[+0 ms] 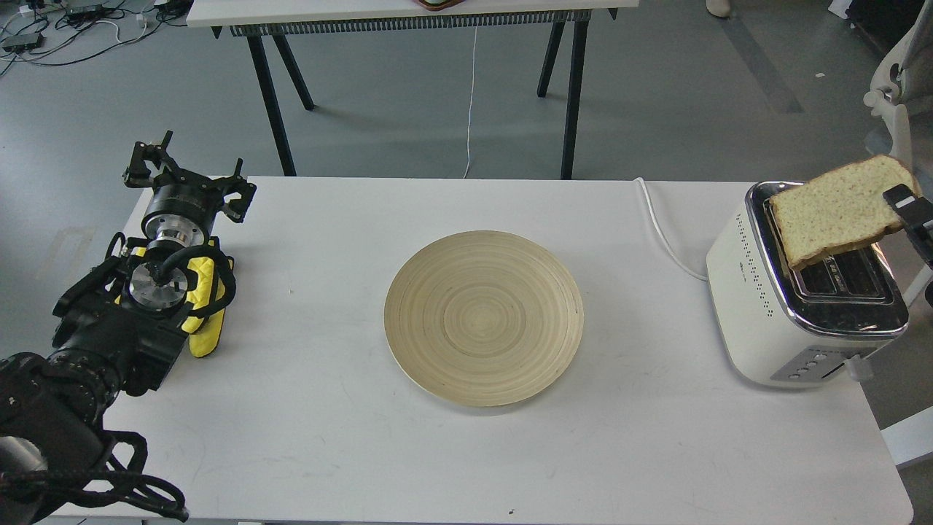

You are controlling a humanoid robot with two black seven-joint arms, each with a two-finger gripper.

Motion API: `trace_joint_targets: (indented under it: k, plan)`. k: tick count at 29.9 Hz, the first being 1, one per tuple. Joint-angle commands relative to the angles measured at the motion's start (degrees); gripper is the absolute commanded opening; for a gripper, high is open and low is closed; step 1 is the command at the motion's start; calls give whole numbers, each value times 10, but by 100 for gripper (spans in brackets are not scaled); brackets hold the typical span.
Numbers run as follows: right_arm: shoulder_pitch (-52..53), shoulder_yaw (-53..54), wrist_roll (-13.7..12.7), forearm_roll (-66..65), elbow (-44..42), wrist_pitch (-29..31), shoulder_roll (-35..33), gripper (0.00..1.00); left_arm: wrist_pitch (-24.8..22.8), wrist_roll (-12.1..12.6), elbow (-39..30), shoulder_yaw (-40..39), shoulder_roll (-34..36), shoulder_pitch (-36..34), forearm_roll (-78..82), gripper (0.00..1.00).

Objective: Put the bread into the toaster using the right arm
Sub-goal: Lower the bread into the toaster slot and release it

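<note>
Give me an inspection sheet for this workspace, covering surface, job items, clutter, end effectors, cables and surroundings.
Surface: white table, flat, mostly bare.
Job's things: bread slice held tilted over the toaster, not yet in a slot; toaster at the table's right end, slots up.
Clutter: round wooden plate at centre, nothing on it.
End effectors: right end effector at the right frame edge, pinching the bread's right edge; left end effector at the table's far left corner, fingers spread, holding nothing.
Cables: white toaster cord runs over the table's back edge; floor cables top left.
Surroundings: second table behind, grey floor.
</note>
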Motion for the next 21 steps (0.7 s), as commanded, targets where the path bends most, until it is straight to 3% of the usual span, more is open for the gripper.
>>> trace_joint_targets:
  k: [1, 21]
  plan:
    - [0, -7, 0, 0, 4, 0, -8, 2, 0, 0, 0, 0, 0, 0, 0, 100]
    - [-6, -11, 0, 0, 0, 0, -13, 5, 0, 0, 0, 0, 0, 0, 0, 100]
